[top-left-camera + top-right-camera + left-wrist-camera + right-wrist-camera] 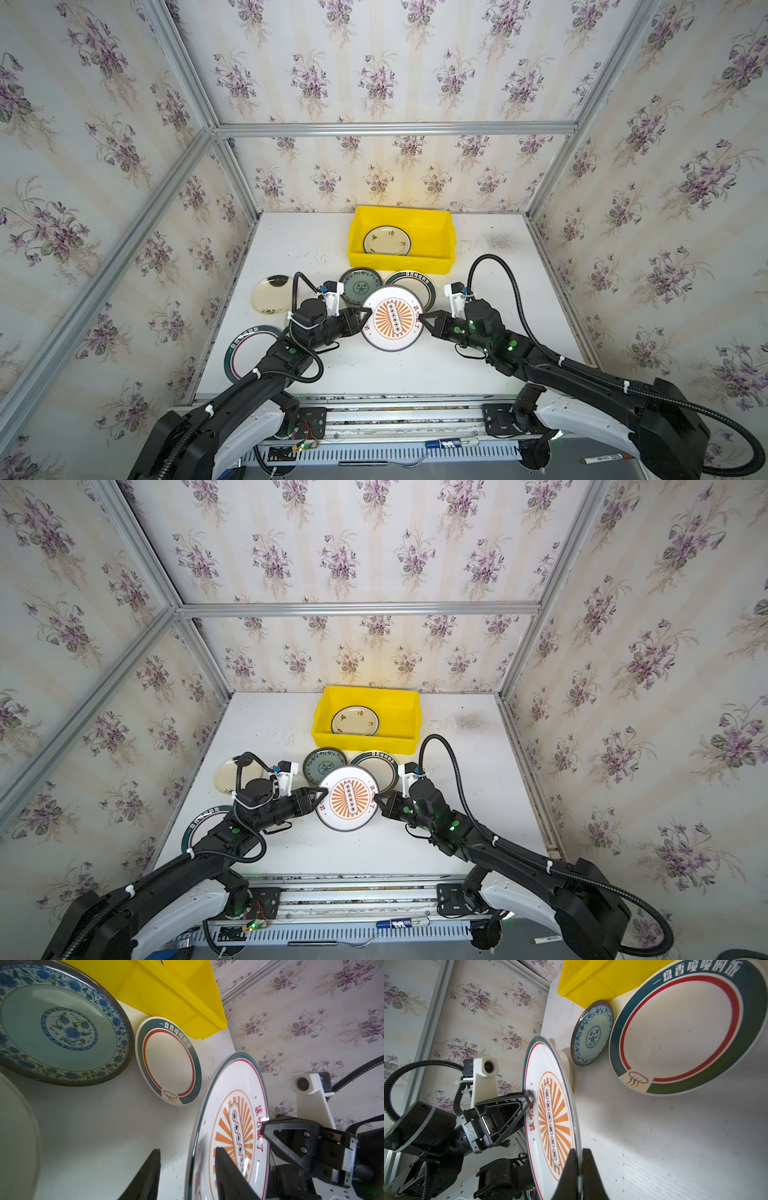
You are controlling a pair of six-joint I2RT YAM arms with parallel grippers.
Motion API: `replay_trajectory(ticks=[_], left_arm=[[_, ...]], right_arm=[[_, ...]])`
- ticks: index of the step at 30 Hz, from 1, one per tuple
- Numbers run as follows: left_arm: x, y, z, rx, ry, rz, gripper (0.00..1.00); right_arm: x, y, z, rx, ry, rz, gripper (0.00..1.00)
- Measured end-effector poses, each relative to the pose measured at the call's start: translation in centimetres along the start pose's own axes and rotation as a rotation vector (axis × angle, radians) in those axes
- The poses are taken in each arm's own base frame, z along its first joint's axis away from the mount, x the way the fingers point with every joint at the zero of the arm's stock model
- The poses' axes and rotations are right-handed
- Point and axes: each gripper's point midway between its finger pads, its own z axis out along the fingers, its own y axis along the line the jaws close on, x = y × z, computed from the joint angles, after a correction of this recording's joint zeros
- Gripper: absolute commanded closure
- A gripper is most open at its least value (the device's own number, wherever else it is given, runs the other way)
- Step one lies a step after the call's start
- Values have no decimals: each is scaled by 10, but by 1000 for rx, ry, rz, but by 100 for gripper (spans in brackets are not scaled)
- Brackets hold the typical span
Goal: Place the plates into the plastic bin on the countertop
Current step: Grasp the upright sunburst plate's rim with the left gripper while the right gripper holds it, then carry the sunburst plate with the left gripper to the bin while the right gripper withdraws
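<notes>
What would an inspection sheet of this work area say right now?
Surface: white countertop, dark specks toward the back right.
Job's things: yellow bin holds one cream floral plate; sunburst plate raised between the arms; teal floral plate, green-rimmed plate by the bin, glossy cream plate and front-left green-rimmed plate lie outside.
Clutter: blue marker on front ledge.
Tools: right tool shut on the sunburst plate's rim; left tool open, jaws astride the opposite rim.
Cables: black corrugated hoses loop off both wrists.
Surroundings: floral wallpaper, aluminium frame.
</notes>
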Motion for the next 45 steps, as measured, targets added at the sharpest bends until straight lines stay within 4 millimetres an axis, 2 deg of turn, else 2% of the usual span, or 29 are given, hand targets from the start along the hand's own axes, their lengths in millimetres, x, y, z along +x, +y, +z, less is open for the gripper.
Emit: replay_trajectory(ticks=[3, 7, 10, 11, 13, 15, 22, 24, 26, 33, 38, 42, 45], left_arm=[[1, -5, 3, 16, 9, -4, 80], [1, -8, 7, 25, 15, -10, 84], [-1, -13, 7, 43, 14, -23, 98], [-4, -18, 7, 64, 8, -13, 99], [-5, -20, 7, 69, 4, 3, 100], [-4, -18, 7, 57, 8, -3, 100], [-16, -19, 5, 9, -10, 11, 100], [-26, -26, 4, 0, -27, 29, 100], [-40, -35, 3, -5, -53, 45, 100], [-109, -63, 7, -22, -147, 79, 100], [-161, -87, 22, -13, -195, 117, 100], [-188, -86, 38, -45, -207, 128, 100], [-205, -77, 57, -85, -212, 130, 100]], right_arm=[[0, 0, 0, -1, -1, 0, 100], [-1, -3, 1, 9, -2, 3, 100], [1, -11, 2, 40, 3, 10, 82], [2, -15, 3, 57, 9, 13, 75], [4, -12, 3, 42, 16, 10, 50], [3, -6, 3, 19, 18, 2, 37], [-3, 6, -3, -16, -2, -16, 15], [-9, 11, -6, -19, -19, -28, 9], [-15, 13, -10, -7, -38, -48, 7], [-40, 22, -27, 114, -92, -107, 2], [-44, 2, -37, 225, -120, -127, 0], [-49, -4, -44, 261, -148, -151, 0], [-52, -8, -48, 288, -168, -176, 0]])
